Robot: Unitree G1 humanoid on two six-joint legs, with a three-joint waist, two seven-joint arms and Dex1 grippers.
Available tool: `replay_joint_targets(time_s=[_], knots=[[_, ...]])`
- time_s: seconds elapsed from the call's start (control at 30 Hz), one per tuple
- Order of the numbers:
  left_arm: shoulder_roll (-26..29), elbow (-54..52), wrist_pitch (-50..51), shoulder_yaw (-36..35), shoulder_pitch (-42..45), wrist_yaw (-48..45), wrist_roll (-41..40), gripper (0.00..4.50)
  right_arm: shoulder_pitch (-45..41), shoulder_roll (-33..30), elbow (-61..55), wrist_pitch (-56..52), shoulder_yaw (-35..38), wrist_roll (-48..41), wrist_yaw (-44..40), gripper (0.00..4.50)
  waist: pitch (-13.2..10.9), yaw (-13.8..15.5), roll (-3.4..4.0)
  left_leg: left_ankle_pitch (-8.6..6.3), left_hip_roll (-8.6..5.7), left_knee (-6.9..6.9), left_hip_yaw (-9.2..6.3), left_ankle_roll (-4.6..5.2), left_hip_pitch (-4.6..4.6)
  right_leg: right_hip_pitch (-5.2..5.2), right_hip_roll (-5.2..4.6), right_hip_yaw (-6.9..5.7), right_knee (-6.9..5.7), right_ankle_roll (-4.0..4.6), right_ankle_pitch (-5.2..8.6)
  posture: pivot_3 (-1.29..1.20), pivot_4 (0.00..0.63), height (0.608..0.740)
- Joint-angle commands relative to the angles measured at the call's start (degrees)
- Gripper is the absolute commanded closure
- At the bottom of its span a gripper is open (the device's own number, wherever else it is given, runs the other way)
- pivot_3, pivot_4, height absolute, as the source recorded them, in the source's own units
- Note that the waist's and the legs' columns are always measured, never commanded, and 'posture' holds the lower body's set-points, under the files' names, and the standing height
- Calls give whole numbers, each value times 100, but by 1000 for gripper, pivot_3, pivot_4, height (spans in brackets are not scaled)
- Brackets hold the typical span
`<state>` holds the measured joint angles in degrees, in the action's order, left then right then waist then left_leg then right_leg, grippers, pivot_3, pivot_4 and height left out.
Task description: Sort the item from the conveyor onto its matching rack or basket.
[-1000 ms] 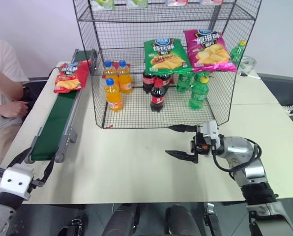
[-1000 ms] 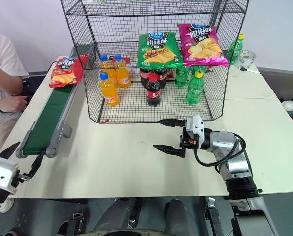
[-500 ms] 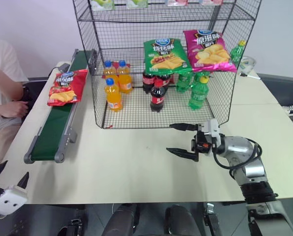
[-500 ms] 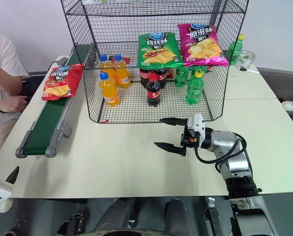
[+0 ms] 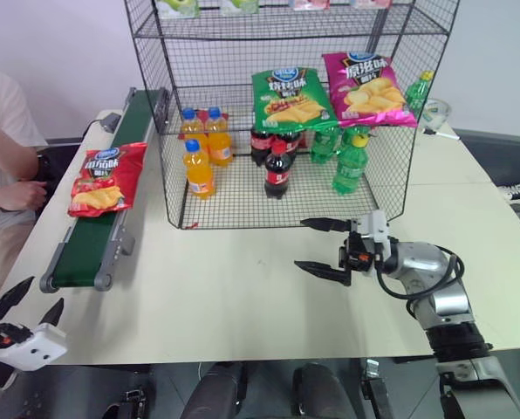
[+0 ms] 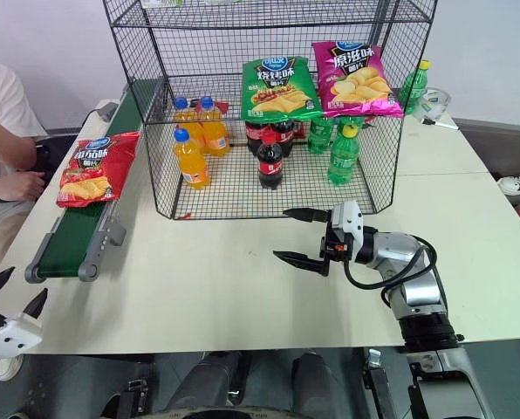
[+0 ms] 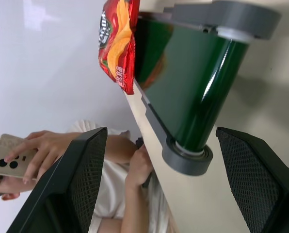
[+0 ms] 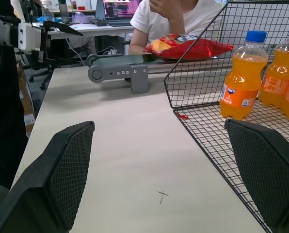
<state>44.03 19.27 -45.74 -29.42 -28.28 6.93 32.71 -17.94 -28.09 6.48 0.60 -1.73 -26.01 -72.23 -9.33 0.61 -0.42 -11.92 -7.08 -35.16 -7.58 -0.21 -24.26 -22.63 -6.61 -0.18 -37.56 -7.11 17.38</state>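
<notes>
Reaching late, you risk the red crisp bag (image 5: 100,178) sliding off the conveyor (image 5: 92,241) end: your left gripper (image 5: 23,306) hangs part open just above desk height near the front (image 5: 234,297) edge, right gripper (image 5: 323,247) open, idle.

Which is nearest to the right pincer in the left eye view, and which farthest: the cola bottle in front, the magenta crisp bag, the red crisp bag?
From the right pincer:
1. Cola bottle, behind it in the rack.
2. Magenta crisp bag, higher up.
3. Red crisp bag, far left on the conveyor.
</notes>
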Motion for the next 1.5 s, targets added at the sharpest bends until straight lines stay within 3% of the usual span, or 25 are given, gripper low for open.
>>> replay_joint_targets(time_s=[0.03, 1.4, 1.5], knots=[[144, -54, 21, 61, 11, 200, 32, 752, 24, -23, -265, 3, 78, -73, 32, 0, 0, 1, 0, 0, 0, 0, 0, 0, 0, 0, 0, 0, 0, 0, 0, 0, 150, 740], [197, -424, 399, 670, 440, 277, -246, 752, 100, -88, -385, -63, 88, -61, 173, 0, 1, 2, -1, 8, -1, -2, 1, 12, 8, 4, 0, 0, -11, -1, -1, 0, 150, 740], [196, -417, 378, 680, 454, 253, -315, 1580, 104, -88, -378, -75, 96, -64, 169, 0, 1, -1, -1, 8, 0, -2, 1, 12, 9, 4, 0, 0, -12, -1, -1, 0, 150, 740]])
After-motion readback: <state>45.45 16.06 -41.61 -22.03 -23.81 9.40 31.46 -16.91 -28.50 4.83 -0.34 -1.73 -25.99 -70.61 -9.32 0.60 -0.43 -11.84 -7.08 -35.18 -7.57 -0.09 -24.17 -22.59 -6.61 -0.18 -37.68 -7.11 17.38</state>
